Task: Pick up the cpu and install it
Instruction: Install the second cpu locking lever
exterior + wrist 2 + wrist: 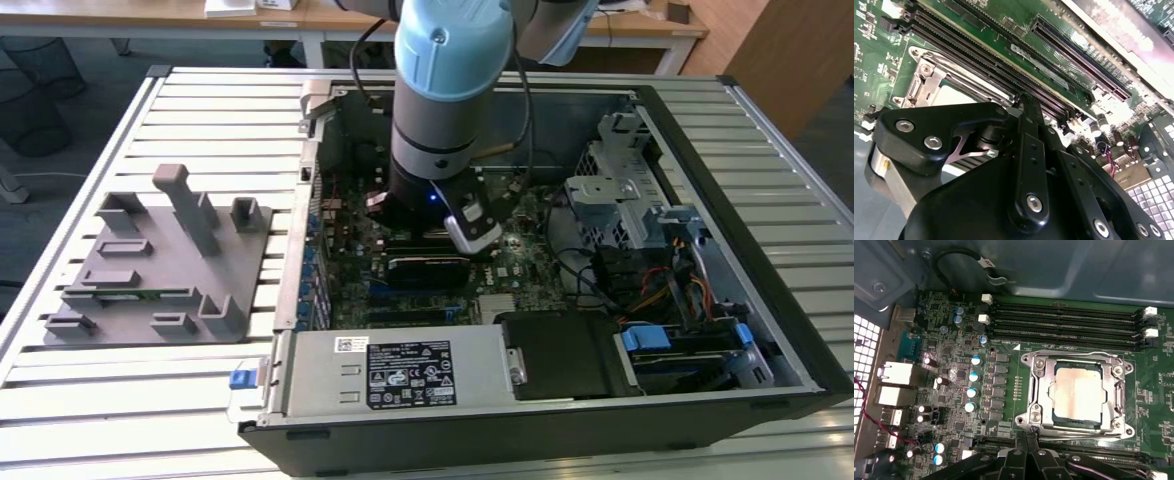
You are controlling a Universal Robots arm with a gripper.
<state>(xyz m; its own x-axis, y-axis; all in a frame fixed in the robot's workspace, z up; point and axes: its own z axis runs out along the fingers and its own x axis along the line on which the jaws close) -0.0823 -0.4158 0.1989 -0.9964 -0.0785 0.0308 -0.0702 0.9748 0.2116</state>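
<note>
The gripper point(1026, 447) hung low inside the open computer case point(747, 130), its black linkages drawn together so that the fingers met in a narrow point with no gap showing between them in the first wrist view, and nothing was held there. In the second wrist view the same gripper point(1024, 107) tapered to a closed tip above the board. Just beyond that tip lay the socket point(1077, 390), its silver frame bolted square to the green motherboard point(954, 375). The cpu point(1077, 392) sat flat within the frame, its pale metal top facing up, directly ahead of the gripper and close to it, with the frame's near edge between the two. The chip looked roughly square, so no long axis governed the approach; its sides ran parallel to the memory slots point(1064, 325) on the far side of the socket. In the exterior view the arm point(447, 90) stood upright over the middle of the board, while the grey fixture point(154, 265) rested well apart on the tabletop point(134, 420), at the exterior view's left.
</note>
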